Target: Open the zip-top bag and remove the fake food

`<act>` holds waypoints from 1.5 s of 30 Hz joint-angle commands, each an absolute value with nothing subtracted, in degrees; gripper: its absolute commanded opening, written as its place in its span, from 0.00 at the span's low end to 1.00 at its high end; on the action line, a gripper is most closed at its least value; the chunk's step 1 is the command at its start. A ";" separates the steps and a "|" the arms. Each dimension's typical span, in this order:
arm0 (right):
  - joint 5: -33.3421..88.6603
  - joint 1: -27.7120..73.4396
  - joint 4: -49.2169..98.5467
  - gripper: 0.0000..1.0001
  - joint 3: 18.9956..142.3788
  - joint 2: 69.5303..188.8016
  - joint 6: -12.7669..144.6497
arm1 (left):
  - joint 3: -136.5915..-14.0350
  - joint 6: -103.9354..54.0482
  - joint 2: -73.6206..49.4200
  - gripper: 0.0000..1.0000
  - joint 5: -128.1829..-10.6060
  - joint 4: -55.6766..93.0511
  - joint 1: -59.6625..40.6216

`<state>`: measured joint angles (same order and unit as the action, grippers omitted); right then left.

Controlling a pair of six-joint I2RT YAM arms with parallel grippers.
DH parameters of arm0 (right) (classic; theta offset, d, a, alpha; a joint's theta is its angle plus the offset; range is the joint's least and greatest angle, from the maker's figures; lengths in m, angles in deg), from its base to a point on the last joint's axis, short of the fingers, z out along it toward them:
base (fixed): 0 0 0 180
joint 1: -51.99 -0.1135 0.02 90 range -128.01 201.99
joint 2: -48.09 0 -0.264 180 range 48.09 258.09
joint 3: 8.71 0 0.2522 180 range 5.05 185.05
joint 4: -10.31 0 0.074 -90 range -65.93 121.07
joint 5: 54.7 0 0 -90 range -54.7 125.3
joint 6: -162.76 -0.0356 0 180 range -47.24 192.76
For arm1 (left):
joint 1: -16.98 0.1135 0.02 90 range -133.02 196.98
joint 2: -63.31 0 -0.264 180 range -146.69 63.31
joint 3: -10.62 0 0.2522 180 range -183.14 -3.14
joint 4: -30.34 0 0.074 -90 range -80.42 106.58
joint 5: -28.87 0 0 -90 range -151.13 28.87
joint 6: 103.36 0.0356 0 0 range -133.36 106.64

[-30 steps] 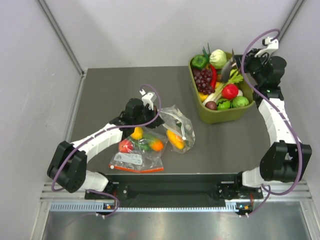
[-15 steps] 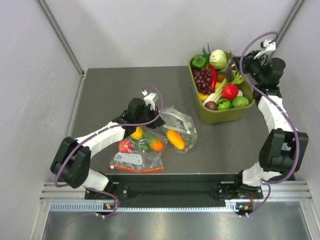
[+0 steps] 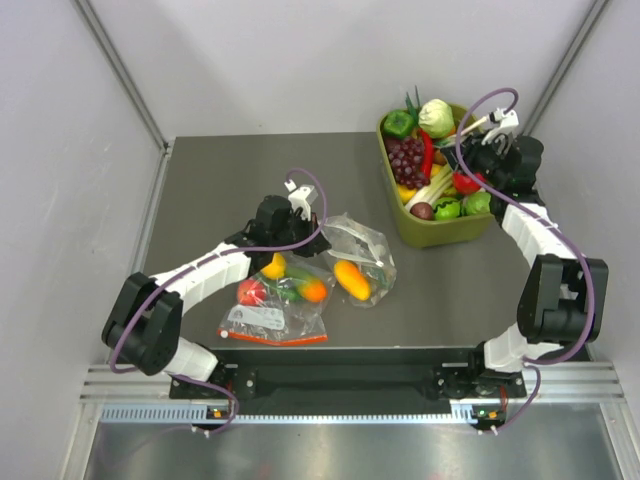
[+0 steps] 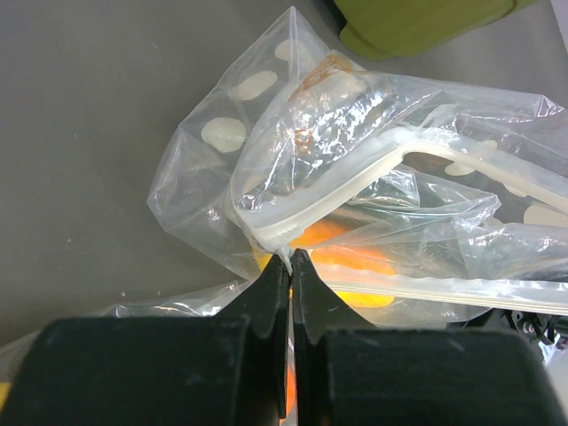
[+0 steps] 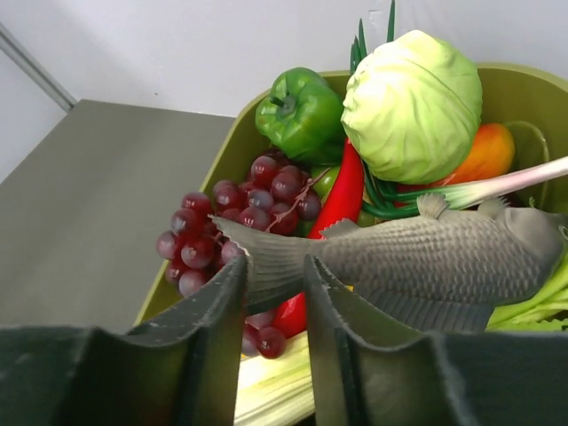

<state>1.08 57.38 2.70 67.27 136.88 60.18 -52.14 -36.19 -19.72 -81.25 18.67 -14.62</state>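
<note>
Zip-top bag (image 4: 355, 133) edge lies pinched inside the left tool (image 4: 290, 257).

Grey table (image 3: 220, 180) carries zip-top bag (image 3: 365, 250), plain bag (image 3: 270, 318), green bin (image 3: 440, 228).

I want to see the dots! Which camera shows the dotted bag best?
The left wrist view: the bag fills it, so its white dots, zip strip and the yellow fruit inside show up close. The top view shows the whole bag, but small. The right wrist view does not show it.
</note>
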 commanded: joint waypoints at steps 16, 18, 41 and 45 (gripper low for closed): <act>3.57 56.13 5.95 0.71 65.08 121.22 61.77 | -53.68 -36.22 -15.01 0.00 -82.40 19.48 -14.75; 6.10 54.90 9.20 0.71 65.34 117.79 63.08 | -53.59 -36.22 -14.48 0.00 -82.49 19.48 -14.84; 3.65 12.80 31.53 0.71 60.87 109.78 59.92 | -56.76 -35.78 -5.07 0.00 -83.28 12.89 -14.84; 14.26 9.81 37.15 0.70 60.16 109.87 63.69 | -56.76 -35.43 -4.81 0.00 -83.28 11.84 -14.92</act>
